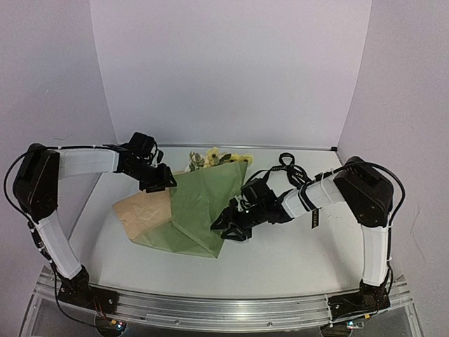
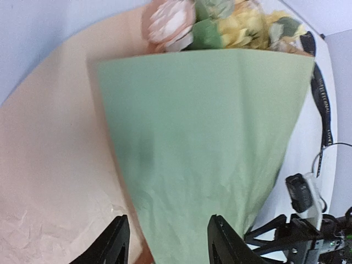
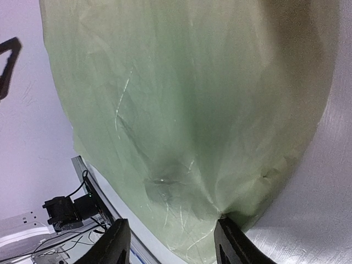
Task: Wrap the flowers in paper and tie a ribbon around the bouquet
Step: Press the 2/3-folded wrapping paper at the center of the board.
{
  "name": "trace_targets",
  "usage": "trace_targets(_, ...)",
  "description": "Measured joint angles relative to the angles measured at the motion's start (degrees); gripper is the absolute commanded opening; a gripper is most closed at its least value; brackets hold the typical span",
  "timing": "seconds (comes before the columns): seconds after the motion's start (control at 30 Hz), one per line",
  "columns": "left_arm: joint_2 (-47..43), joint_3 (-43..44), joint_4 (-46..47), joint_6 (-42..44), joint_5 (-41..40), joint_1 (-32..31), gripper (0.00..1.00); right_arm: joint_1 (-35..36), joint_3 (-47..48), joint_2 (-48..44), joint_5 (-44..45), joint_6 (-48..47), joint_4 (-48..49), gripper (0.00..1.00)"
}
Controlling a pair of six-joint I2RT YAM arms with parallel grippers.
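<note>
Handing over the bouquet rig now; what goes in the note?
Left gripper: open, over the left part of the large olive-green wrapping paper sheet.
Right gripper: open, astride its near right edge.
Pale yellow-cream flowers: under the folded paper, blossoms showing at the far end.
Black lettered fabric ribbon: loose on the table, far right.
Done: one fold over. Left: close the cone, tie the ribbon.

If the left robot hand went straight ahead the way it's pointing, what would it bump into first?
Most likely the green paper around the flowers; it fills the view just ahead of the left gripper. Distance is unclear.
</note>
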Motion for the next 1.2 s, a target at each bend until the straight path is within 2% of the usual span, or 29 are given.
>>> trace_targets(0.07,-3.39,0.7,-1.06,0.14,-2.74,-1.9,0.5,0.01,0.34,-0.01,0.04,-0.16,-0.73,0.55)
trace_targets(0.2,-7.95,1.32,-1.02,-0.05,-4.3,-7.36,0.35,0.01,0.79,-0.02,0.07,-0.23,-1.9,0.55)
trace_targets(0.3,-8.32,-0.33,1.25,-0.66,-1.8,-11.11,0.25,0.01,0.96,-0.06,0.1,-0.26,-2.36,0.55)
trace_targets(0.47,-6.34,-8.74,5.92,-3.37,3.07,-13.33,0.17,0.01,1.49,-0.19,0.28,-0.16,-3.68,0.57)
trace_targets(0.67,-1.14,-14.66,10.25,-6.49,5.69,-13.33,0.11,0.01,1.89,-1.26,1.24,0.41,-5.78,0.63)
trace_targets(0.87,1.59,-14.85,13.49,-7.65,6.02,-13.49,0.11,-1.31,5.95,-1.43,1.71,1.64,-7.81,0.65)
trace_targets(1.2,2.26,-14.87,14.03,-9.24,3.37,-13.84,0.07,-8.34,17.54,1.2,2.23,4.48,-7.08,0.66)
